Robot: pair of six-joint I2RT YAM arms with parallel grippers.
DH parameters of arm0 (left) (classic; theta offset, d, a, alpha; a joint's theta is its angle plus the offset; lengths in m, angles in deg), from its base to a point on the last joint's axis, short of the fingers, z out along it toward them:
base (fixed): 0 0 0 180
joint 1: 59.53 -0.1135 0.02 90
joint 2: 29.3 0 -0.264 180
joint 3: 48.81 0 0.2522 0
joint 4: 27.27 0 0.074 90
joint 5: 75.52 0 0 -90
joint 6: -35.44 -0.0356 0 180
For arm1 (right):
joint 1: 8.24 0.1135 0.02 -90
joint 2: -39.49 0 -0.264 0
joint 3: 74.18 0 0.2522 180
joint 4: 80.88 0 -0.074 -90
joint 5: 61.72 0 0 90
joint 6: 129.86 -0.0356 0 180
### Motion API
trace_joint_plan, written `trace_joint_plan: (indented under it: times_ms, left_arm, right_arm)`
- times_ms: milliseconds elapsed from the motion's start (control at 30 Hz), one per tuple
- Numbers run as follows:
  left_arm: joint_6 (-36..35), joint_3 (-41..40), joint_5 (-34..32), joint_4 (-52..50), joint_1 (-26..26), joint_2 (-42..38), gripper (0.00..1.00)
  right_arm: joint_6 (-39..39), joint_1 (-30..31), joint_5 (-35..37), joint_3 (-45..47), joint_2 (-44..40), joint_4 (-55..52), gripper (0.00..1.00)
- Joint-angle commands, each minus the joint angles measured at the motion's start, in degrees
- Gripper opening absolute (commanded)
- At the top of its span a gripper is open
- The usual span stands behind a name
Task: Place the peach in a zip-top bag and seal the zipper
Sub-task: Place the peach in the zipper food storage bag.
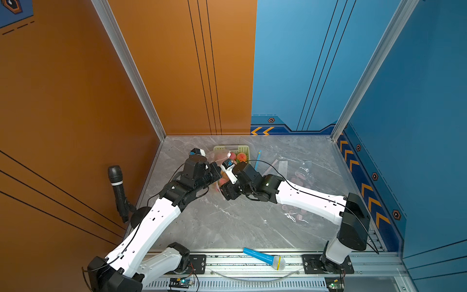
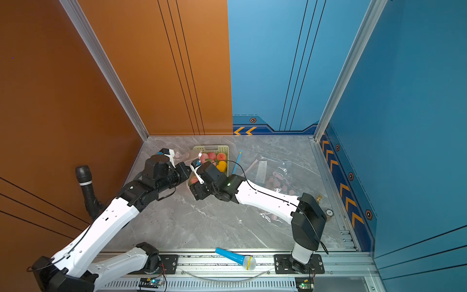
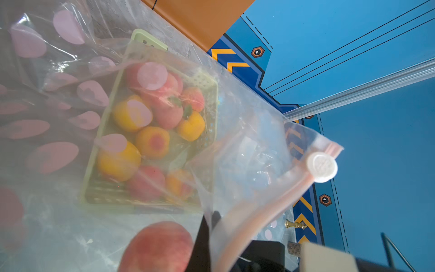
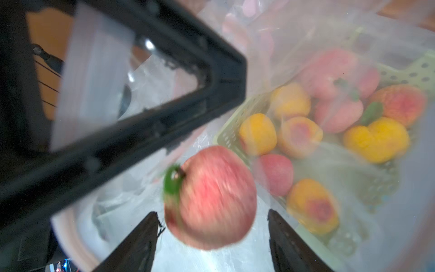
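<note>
- Table (image 1: 227, 222): carries everything.
- Bag (image 3: 235, 122): lifted by one rim edge in front of the basket, so its mouth gapes towards the right arm.
- Basket (image 2: 211, 148): at the back, holding spare fruit, seen through the plastic.
- Left gripper (image 3: 209, 226): clamped on the bag's rim to hold the mouth open.
- Right gripper (image 4: 211, 212): jaws apart, clear of the peach on both sides.
- Peach (image 4: 211, 197): between those jaws at the mouth, over plastic. It is blurred and probably dropping in.
- Slider (image 3: 321, 167): at the zipper's end, so the bag is not yet sealed.
</note>
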State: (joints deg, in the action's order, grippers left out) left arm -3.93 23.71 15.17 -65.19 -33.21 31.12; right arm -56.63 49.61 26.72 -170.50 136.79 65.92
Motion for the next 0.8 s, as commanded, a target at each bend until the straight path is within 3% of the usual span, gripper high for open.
trace_joint_plan:
  times_ms: [0, 133, 300, 433, 533, 767]
  left_arm:
    - [-0.4, 0.7, -0.7, -1.7, 0.2, -0.9, 0.00]
    - [0.7, -1.6, -0.8, -1.9, -0.6, -1.6, 0.00]
    - [1.1, -2.6, -2.5, -3.2, -1.8, -3.1, 0.00]
    - [0.8, -3.0, -5.1, -5.0, -2.2, -4.9, 0.00]
    - [0.6, -3.3, -7.1, -6.2, -2.4, -5.9, 0.00]
    - [0.2, -4.1, -8.6, -6.9, -3.4, -6.5, 0.00]
  right_arm:
    - [1.6, -0.7, 1.7, -0.9, -4.1, -1.7, 0.80]
    - [1.5, -1.2, 1.8, -0.3, -6.7, -0.8, 0.81]
    - [-2.1, -3.7, 5.4, 1.1, -10.4, -0.3, 0.69]
    - [-8.6, -8.4, 5.7, 4.4, -12.3, 1.2, 0.67]
    - [-11.1, -11.2, 3.7, 4.3, -10.4, -0.6, 0.67]
    - [-7.0, -11.4, 1.3, -4.5, 1.9, -8.6, 0.72]
